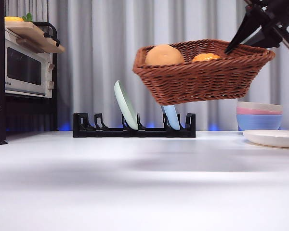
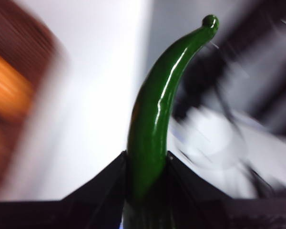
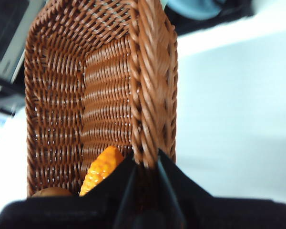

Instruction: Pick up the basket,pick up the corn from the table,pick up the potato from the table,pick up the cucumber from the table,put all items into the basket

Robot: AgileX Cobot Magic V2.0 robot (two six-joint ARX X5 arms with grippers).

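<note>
Above white table (image 1: 135, 183) the basket (image 1: 202, 72) is pinched by its rim in the right gripper (image 3: 145, 164), potato (image 1: 164, 55) and corn (image 3: 101, 169) inside; the cucumber (image 2: 157, 119), clamped in the left gripper (image 2: 145, 160), should be released low over the free floor.

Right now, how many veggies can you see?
3. The potato and the corn lie in the lifted basket, held by the right gripper. The cucumber is clamped in the left gripper. More may hide inside.
</note>
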